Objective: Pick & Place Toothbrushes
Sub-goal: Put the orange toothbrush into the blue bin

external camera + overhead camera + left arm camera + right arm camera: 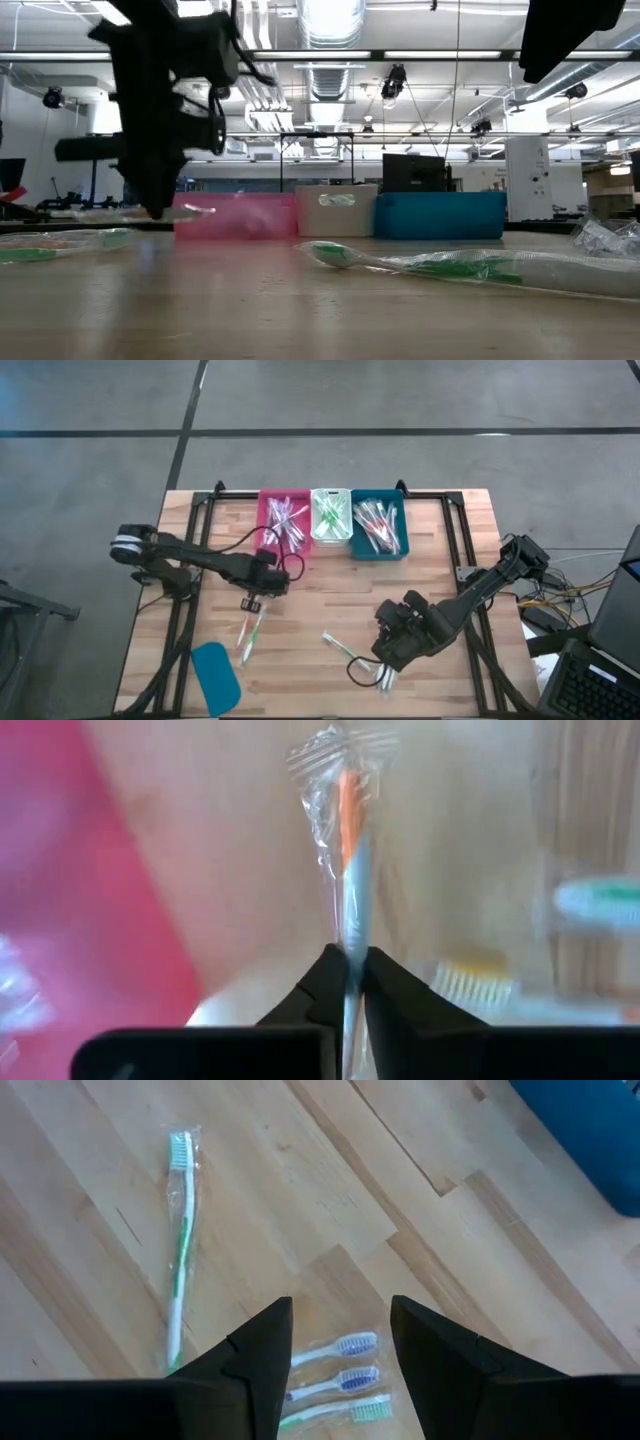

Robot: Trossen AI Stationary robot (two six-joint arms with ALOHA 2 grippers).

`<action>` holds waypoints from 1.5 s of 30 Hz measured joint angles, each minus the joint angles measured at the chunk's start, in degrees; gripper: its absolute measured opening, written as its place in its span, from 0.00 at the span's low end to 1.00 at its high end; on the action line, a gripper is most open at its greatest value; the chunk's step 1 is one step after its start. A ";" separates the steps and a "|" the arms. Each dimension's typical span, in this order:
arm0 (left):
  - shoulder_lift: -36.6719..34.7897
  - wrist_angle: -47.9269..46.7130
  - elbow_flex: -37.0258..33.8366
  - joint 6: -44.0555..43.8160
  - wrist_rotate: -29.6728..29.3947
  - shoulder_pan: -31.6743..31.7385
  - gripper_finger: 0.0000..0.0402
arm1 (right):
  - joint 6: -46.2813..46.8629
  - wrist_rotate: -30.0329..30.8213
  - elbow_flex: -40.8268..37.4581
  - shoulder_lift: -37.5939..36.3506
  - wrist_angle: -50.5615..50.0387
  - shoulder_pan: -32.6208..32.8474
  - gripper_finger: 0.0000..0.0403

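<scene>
Three bins stand at the table's far edge, each with toothbrushes in it: pink (284,525), white (330,515) and teal (378,526). My left gripper (251,603) hangs near the pink bin, shut on a clear-wrapped toothbrush (348,840) with an orange accent. Two more wrapped toothbrushes (250,634) lie on the wood just nearer than it. My right gripper (340,1315) stands open above three small toothbrushes (335,1378) at the near right, touching nothing. A green wrapped toothbrush (180,1250) lies beside them. My left gripper pinches the wrapped toothbrush's handle (350,945) between its two fingers, wrapper included. The fingers come from above, pointing steeply down, and lie across the brush. In the low view the toothbrush (120,212) juts out roughly level to both sides of the fingers, apparently clear of the table.
A flat teal lid (215,670) lies near the front left corner. Black frame rails (190,520) run along the table's left, right and far sides. Bare wood lies between the two grippers. Cables and equipment (590,650) sit off the right edge.
</scene>
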 joint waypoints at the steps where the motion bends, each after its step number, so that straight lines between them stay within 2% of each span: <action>1: -0.93 -1.60 0.48 -1.02 -1.50 -1.06 0.05 | -0.04 0.00 0.00 -0.01 0.01 0.00 0.40; 5: -4.88 -4.27 2.67 -2.75 -7.67 -6.31 0.05 | -0.55 0.87 0.00 -0.02 -0.32 -0.03 0.38; 10: -8.87 -2.07 4.55 -2.27 -14.52 -14.19 0.05 | -0.07 8.96 0.00 -0.21 -3.84 0.04 0.36; 17: -9.27 4.30 5.45 6.05 -27.42 -24.30 0.05 | -0.45 15.54 0.00 -0.96 -5.85 -0.09 0.38; 22: -6.56 15.46 4.77 22.68 -31.29 -27.82 0.05 | -1.28 19.39 -0.24 -1.20 -5.91 -0.35 0.39; 29: 0.97 31.22 4.77 53.57 -40.41 -28.44 0.05 | -2.61 22.63 -0.44 -1.31 -5.33 -1.34 0.34; 34: 7.51 43.55 4.75 74.52 -47.11 -28.40 0.05 | -10.01 22.60 -0.46 -1.31 0.55 -2.95 0.31; 39: 13.06 59.08 4.75 89.88 -51.15 -28.31 0.05 | -22.19 21.35 -0.48 -1.34 10.27 -4.89 0.31; 45: 15.91 68.90 4.93 98.24 -50.05 -28.31 0.05 | -32.12 20.19 -0.48 -2.67 19.33 -6.99 0.33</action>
